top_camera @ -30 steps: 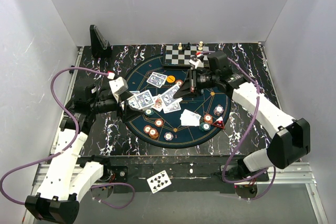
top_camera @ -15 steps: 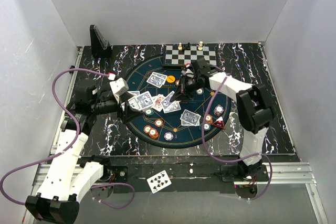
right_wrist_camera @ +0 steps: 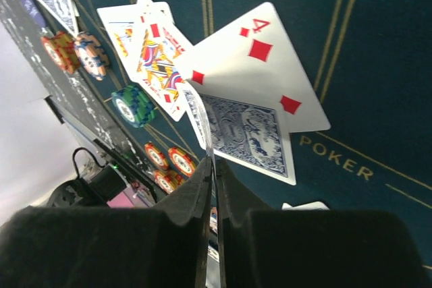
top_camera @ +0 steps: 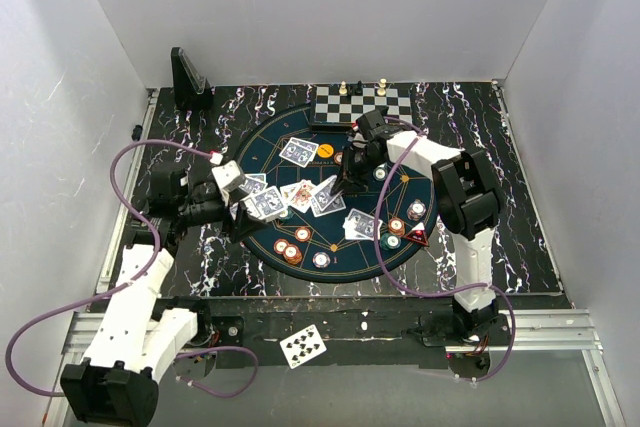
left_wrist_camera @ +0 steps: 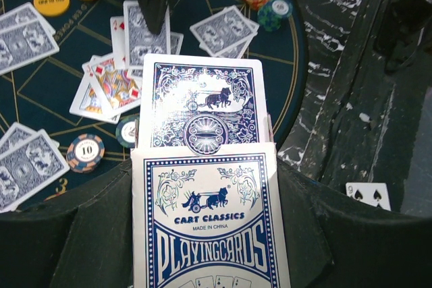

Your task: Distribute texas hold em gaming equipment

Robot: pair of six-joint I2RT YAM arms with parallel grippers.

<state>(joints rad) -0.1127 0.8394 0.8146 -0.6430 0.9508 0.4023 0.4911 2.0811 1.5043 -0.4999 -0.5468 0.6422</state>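
Card box [left_wrist_camera: 209, 220]: clamped in the left pincer [left_wrist_camera: 206, 187], a blue-backed card [left_wrist_camera: 206, 102] sticking out of its top.
Left pincer: at the mat's [top_camera: 400, 187] left edge, above the desk [top_camera: 470, 107].
Four of diamonds [right_wrist_camera: 260, 65]: face up on the mat, a blue-backed card nipped between the right pincer's [right_wrist_camera: 214, 187] closed fingers.
Right pincer: over mid-mat, poker chips [right_wrist_camera: 135, 106] and face-up cards [right_wrist_camera: 152, 52] nearby.

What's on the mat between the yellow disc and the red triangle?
In the top view, between the yellow disc and red triangle lie a face-down card pair and the right gripper pinching a card.
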